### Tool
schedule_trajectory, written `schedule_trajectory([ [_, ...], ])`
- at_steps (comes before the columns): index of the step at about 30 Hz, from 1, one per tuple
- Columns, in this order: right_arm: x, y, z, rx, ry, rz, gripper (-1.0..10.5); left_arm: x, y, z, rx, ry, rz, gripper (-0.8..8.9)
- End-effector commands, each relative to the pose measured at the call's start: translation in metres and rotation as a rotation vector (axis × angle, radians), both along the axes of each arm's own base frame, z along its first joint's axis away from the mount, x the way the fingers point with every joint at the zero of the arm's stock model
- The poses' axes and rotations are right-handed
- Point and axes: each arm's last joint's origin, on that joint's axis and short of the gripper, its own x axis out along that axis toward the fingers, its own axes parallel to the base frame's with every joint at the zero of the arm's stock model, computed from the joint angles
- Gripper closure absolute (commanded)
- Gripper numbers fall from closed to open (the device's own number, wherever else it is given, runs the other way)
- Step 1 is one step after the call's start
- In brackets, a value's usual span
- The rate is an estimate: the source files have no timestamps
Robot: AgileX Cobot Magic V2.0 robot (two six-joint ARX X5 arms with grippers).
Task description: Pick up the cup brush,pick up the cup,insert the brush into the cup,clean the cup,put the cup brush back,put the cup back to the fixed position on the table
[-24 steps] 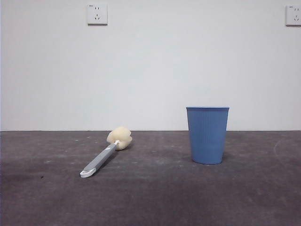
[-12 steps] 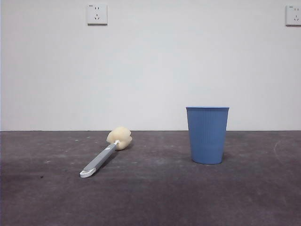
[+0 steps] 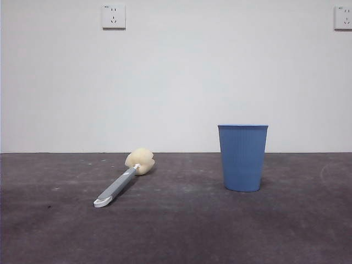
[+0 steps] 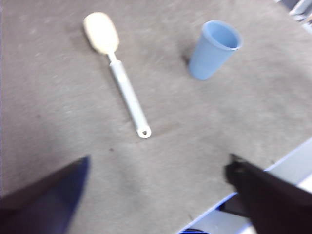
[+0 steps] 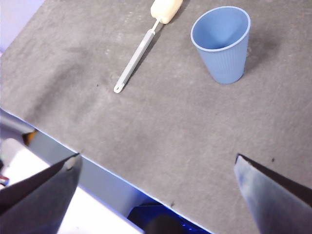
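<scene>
The cup brush (image 3: 122, 180) lies flat on the table (image 3: 181, 231) at the left, its pale yellow sponge head toward the wall and its white tip toward the camera. To its right the blue ribbed cup (image 3: 242, 157) stands upright and empty. The left wrist view looks down on the cup brush (image 4: 122, 80) and the cup (image 4: 213, 48) from high above, with my left gripper (image 4: 158, 168) open and holding nothing. In the right wrist view my right gripper (image 5: 157, 161) is open too, far above the cup (image 5: 223, 44) and the cup brush (image 5: 141, 48). Neither arm appears in the front view.
A white wall with two sockets (image 3: 113, 16) closes off the back of the table. The table's near edge (image 5: 97, 163) shows in the right wrist view below the gripper, and the table edge (image 4: 248, 187) also shows in the left wrist view.
</scene>
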Motion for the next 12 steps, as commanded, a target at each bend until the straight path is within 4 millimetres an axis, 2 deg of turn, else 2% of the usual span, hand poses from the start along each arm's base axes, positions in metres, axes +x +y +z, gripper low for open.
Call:
schedule_trajectory([
  [1,0.001,0.000,0.001,0.005,0.005,-0.004,2.9,0.013,-0.002,-0.001,0.013,0.015,0.001,3.03],
  [6,0.004,0.000,0.000,0.005,0.015,-0.005,2.9,0.046,-0.017,-0.012,0.050,0.084,-0.019,3.04],
  [12,0.006,0.001,-0.001,0.004,0.028,-0.005,2.9,0.089,-0.058,-0.035,0.134,0.133,-0.019,3.05],
])
